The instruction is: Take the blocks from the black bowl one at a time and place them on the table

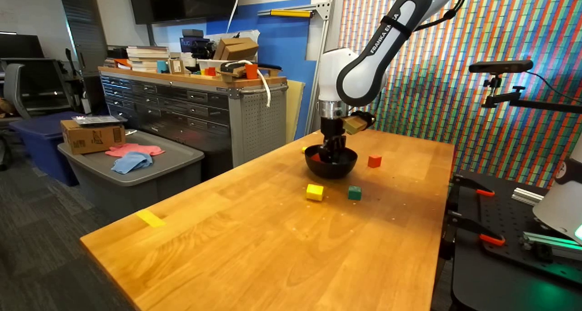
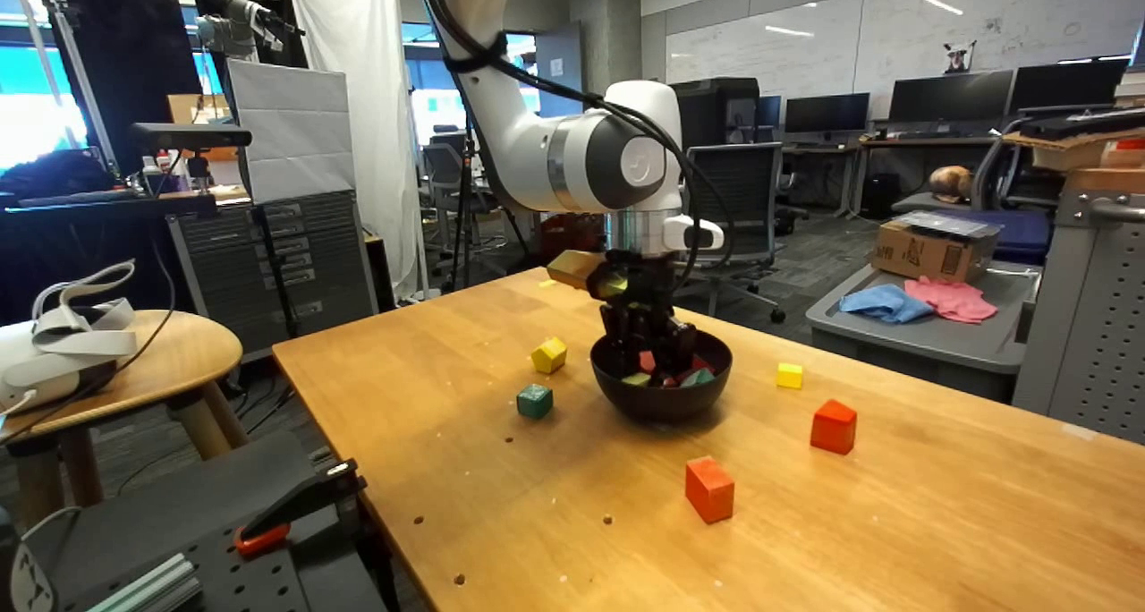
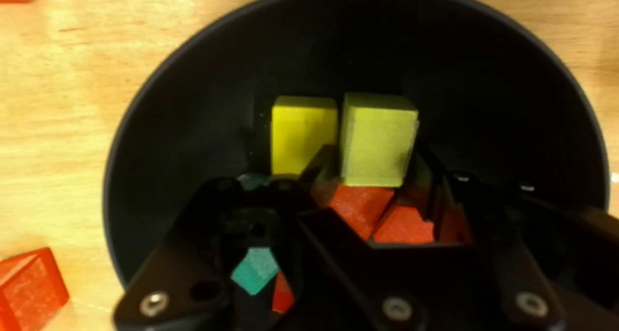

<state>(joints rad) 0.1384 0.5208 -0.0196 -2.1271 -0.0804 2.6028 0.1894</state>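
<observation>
A: Down inside the round, glossy black bowl [image 1: 331,170], the black two-fingered gripper [image 3: 375,153] has company!

B: What's between the fingers [image 3: 325,164]?

A: A pale yellow, box-shaped block [image 3: 378,144], just towards twelve o'clock from the bowl's centre in the wrist view. Fingers partly closed, one at nine, one at three, no gap showing: it looks held. How firmly, I can't tell.

B: Long axis?

A: Roughly twelve to six, so they span the narrow way. Tight spot: a bright yellow block [image 3: 302,133] sits at nine (the finger on that side overlaps its lower corner), red blocks [image 3: 360,207] at six. I'd call for a straight lift.

B: And the landing?

A: The light brown, wood-grain table [image 1: 273,256]. In an exterior view, a red block [image 1: 374,161] stands at three o'clock from the bowl, a green block [image 1: 354,193] at five, a yellow cube [image 1: 314,192] at seven. Wood stretches beyond at six; I'd judge there's room.
</observation>
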